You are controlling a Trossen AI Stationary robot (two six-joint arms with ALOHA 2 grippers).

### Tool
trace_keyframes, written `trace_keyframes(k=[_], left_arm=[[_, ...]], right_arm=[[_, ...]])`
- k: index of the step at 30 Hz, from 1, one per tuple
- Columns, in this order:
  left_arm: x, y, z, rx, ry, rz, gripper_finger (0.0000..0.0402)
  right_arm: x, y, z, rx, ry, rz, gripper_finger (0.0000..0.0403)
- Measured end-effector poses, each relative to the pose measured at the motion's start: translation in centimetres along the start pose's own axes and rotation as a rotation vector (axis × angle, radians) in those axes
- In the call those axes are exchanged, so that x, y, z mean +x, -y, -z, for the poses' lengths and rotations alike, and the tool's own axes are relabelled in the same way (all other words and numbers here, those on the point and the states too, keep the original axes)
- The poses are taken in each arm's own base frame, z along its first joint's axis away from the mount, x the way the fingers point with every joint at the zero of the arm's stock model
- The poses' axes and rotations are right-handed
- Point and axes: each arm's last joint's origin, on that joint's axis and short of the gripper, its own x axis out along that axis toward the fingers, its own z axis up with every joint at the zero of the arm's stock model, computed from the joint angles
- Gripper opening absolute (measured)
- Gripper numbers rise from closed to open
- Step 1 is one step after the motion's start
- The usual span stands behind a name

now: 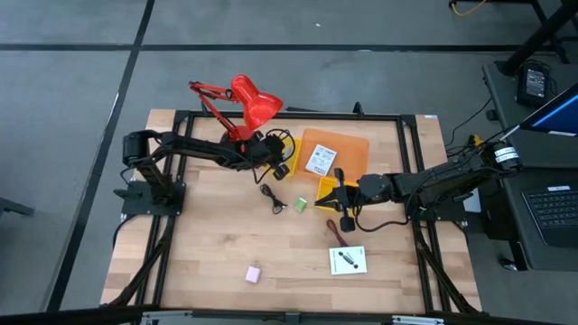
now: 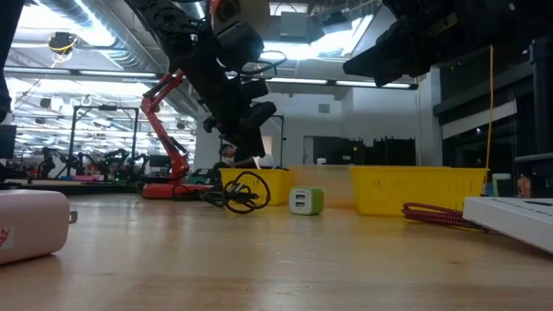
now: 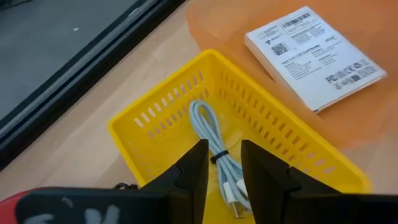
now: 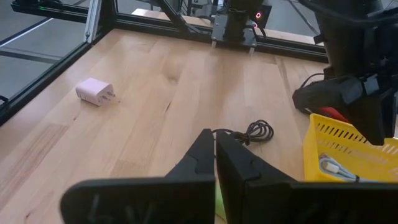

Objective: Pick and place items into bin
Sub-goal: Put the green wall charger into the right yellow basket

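Observation:
My left gripper [image 3: 224,149] hangs open just above a small yellow bin [image 3: 168,112], over a pale bundled cable [image 3: 208,134] that lies on the bin's floor. In the high view this gripper [image 1: 284,169] is near the centre. My right gripper [image 4: 215,134] is shut and empty above the table's middle, near a green block [image 1: 300,205]. On the wood lie a black cable [image 1: 271,197], a maroon cord [image 1: 341,233], a white card [image 1: 348,260] and a pink block [image 1: 254,273]. Another white card [image 1: 318,161] rests flat on an upturned orange bin [image 1: 348,144].
A red desk lamp [image 1: 253,99] stands at the far edge behind the left arm. A second, wider yellow bin [image 2: 415,190] sits beside the right gripper. A black frame runs around the table's edges. Bare wood stretches along the near left.

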Motion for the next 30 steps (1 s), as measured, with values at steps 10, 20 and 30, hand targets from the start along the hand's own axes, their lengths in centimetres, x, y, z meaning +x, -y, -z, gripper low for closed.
trace_keyframes(k=[10, 20, 30], left_arm=[[-4.0, 3.3, -0.6, 0.139, 0.119, 0.115, 0.0057], [-7.6, 8.6, 0.6, 0.399, 0.245, 0.317, 0.0010], [-10.3, 11.3, 1.9, 0.515, 0.309, 0.442, 0.0001]], right_arm=[[0.0, 0.0, 0.1, -0.001, -0.014, -0.001, 0.0000], [0.0, -0.1, 0.6, 0.055, -0.060, -0.004, 0.0000], [0.0, -0.2, 0.6, 0.131, -0.067, -0.007, 0.0000]])
